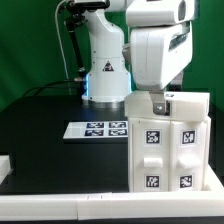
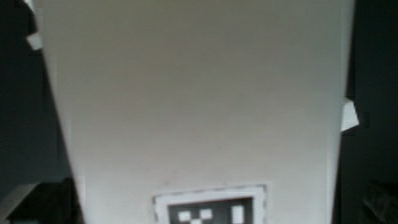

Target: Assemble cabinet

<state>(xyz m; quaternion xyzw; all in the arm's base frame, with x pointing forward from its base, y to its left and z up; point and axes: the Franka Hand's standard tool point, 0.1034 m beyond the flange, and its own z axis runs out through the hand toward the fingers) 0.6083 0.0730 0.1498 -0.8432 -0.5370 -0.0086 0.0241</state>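
The marker board (image 1: 105,129) lies flat on the black table (image 1: 45,140), before a green backdrop (image 1: 30,45). A white block (image 1: 5,166) sits at the exterior view's left edge.

The exterior view faces the robot base across the black worktop (image 1: 40,150) from its near edge; the wrist view presses close (almost touching) to the white plastic boxy cabinet (image 1: 170,140) (image 2: 196,100), which both share.

One robot arm (image 1: 150,45) is seen in the exterior view. One cabinet (image 1: 170,140) is counted on one black table (image 1: 50,140), and four square tags are counted on its front. One marker board (image 1: 100,129) is seen, with four tags printed on it. In the wrist view, one white panel (image 2: 196,100) and one tag (image 2: 210,211) are shown.
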